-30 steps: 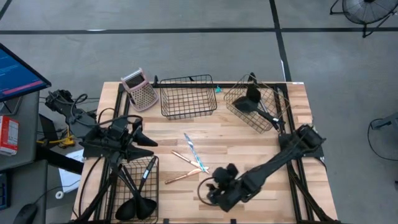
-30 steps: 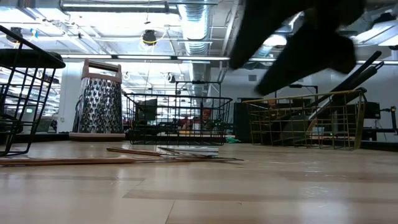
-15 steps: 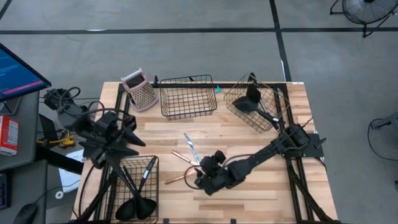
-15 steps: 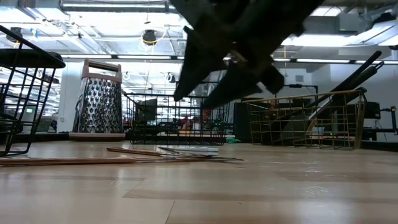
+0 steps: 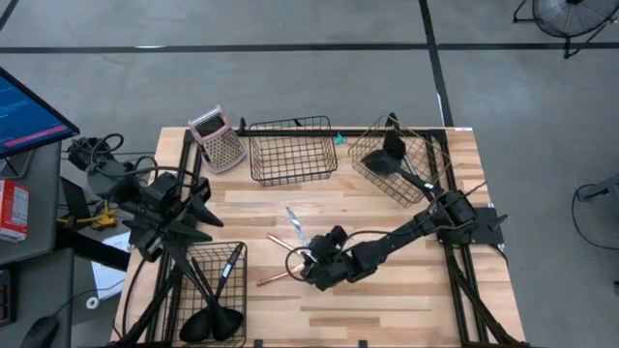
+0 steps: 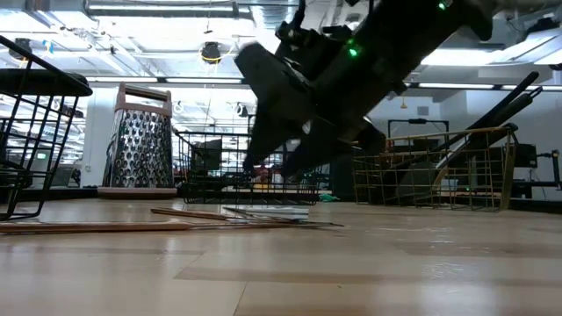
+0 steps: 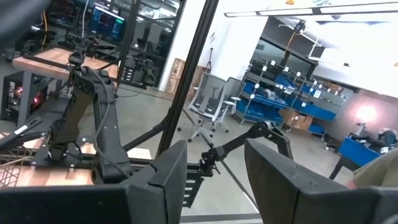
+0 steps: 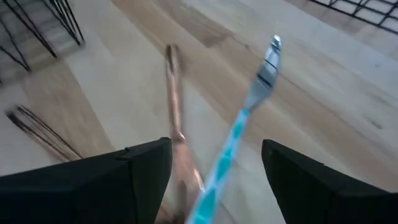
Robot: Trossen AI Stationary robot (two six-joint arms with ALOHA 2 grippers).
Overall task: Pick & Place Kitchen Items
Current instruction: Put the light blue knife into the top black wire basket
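Observation:
A silver-teal utensil (image 5: 298,232) and two slim copper pieces (image 5: 286,243) (image 5: 279,277) lie flat on the wooden table (image 5: 387,309) near its middle. They also show in the right wrist view: the teal one (image 8: 239,134) and a copper one (image 8: 173,93). My right gripper (image 5: 305,266) (image 8: 214,152) is open just above them and touches nothing. Several black utensils (image 5: 215,314) stand in a black wire basket (image 5: 218,280) at the near left. A black spatula (image 5: 392,155) lies in the copper basket (image 5: 398,166). My left gripper (image 5: 215,208) (image 7: 214,165) is open and empty at the left edge.
An empty black wire basket (image 5: 293,150) stands at the far middle. A metal grater (image 5: 219,141) stands at the far left. Bare wood lies along the near edge, right of the middle.
My right gripper has gone from near the table's near edge toward the left and far side, and lower, ending over the teal and copper pieces. My left arm has drawn back a little toward the table's left edge. The utensils have not moved.

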